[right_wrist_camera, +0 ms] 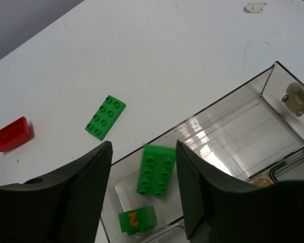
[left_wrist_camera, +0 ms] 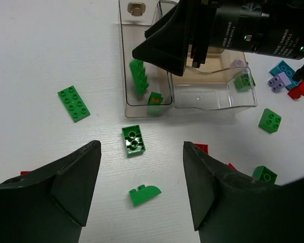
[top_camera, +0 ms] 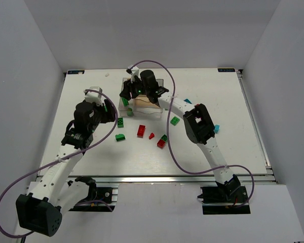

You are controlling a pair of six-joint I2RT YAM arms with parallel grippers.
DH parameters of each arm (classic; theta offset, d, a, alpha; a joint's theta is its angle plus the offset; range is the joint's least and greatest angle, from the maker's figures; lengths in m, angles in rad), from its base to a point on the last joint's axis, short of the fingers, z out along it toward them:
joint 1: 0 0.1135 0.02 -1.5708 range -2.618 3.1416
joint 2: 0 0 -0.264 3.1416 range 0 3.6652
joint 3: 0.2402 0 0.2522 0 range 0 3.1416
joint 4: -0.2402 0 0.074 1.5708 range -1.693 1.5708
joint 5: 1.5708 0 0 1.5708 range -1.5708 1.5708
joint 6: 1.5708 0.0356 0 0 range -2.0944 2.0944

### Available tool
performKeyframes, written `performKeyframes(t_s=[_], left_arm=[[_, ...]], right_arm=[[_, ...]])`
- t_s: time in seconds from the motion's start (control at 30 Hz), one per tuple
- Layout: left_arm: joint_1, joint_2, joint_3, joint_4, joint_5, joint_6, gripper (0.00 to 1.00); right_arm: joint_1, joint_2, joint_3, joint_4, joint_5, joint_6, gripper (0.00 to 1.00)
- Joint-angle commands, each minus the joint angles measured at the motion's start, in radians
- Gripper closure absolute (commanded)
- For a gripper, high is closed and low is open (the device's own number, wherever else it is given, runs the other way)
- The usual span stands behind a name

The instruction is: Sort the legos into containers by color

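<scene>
The clear tray (top_camera: 142, 105) stands at the table's middle back. My right gripper (top_camera: 133, 92) hangs open over its narrow compartment (right_wrist_camera: 228, 126). In the right wrist view a green brick (right_wrist_camera: 157, 169) lies in that compartment between the open fingers (right_wrist_camera: 192, 182), next to a green brick marked 2 (right_wrist_camera: 137, 219). My left gripper (left_wrist_camera: 141, 167) is open and empty above a curved green brick (left_wrist_camera: 144, 194) and an upside-down green brick (left_wrist_camera: 133, 140) on the table. A flat green plate (left_wrist_camera: 73, 103) lies left of the tray.
Right of the tray lie lilac (left_wrist_camera: 278, 81), blue (left_wrist_camera: 283, 68), red (left_wrist_camera: 300, 90) and green (left_wrist_camera: 269, 120) bricks. More red and green bricks (top_camera: 161, 144) lie in front of the tray. A red brick (right_wrist_camera: 10, 134) lies far left. A metal piece (right_wrist_camera: 296, 98) sits at the compartment's far end.
</scene>
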Motion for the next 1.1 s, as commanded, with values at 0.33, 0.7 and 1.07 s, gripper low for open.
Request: performKeyframes(t_s=[0.33,0.7,1.07], left_arm=[[-0.013,0.178,0.031,-0.024,0.090,-0.028,0.56],[-0.013,0.482,0.097,-0.037,0.075,-0.129,0.31],[-0.013,0.671,0.168,-0.009,-0.041,-0.123,0.29]], right_arm=[[-0.103,-0.412,-0.200,-0.160,0.031,-0.050,1.00],[-0.318,-0.997,-0.903,-0.366,-0.527,-0.204,0.22],[-0.381,-1.237,-1.150,-0.228,-0.584,-0.148,0.22]])
